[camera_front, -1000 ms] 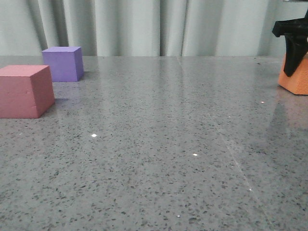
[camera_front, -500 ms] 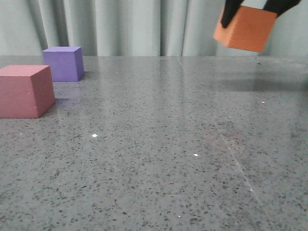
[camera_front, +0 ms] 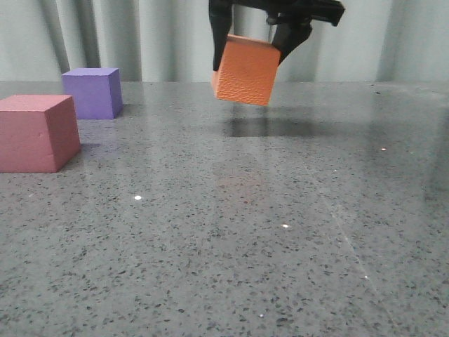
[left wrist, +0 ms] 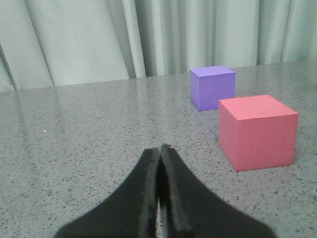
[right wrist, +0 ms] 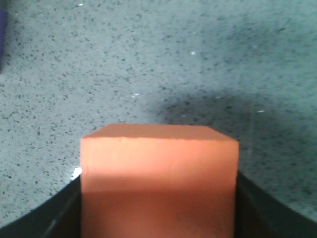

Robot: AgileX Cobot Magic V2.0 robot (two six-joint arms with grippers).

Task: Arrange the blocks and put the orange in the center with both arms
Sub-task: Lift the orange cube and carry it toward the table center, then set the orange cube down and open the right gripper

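The orange cube (camera_front: pixel 245 70) hangs tilted above the table near the middle back, held between the jaws of my right gripper (camera_front: pixel 254 42). In the right wrist view the orange cube (right wrist: pixel 158 181) fills the space between the two fingers, with its shadow on the table below. The pink-red cube (camera_front: pixel 36 132) sits at the left, and the purple cube (camera_front: pixel 92 92) sits just behind it. My left gripper (left wrist: pixel 159 148) is shut and empty, low over the table, with the pink-red cube (left wrist: pixel 256 131) and the purple cube (left wrist: pixel 212 87) ahead of it to one side.
The grey speckled table (camera_front: pixel 231 232) runs back to a pale curtain (camera_front: pixel 175 35). A dark corner of the purple cube shows at the edge of the right wrist view (right wrist: pixel 2 29).
My right gripper has lifted the orange cube from the table at the far right and carried it left to above the middle back. The pink-red and purple cubes have not moved.
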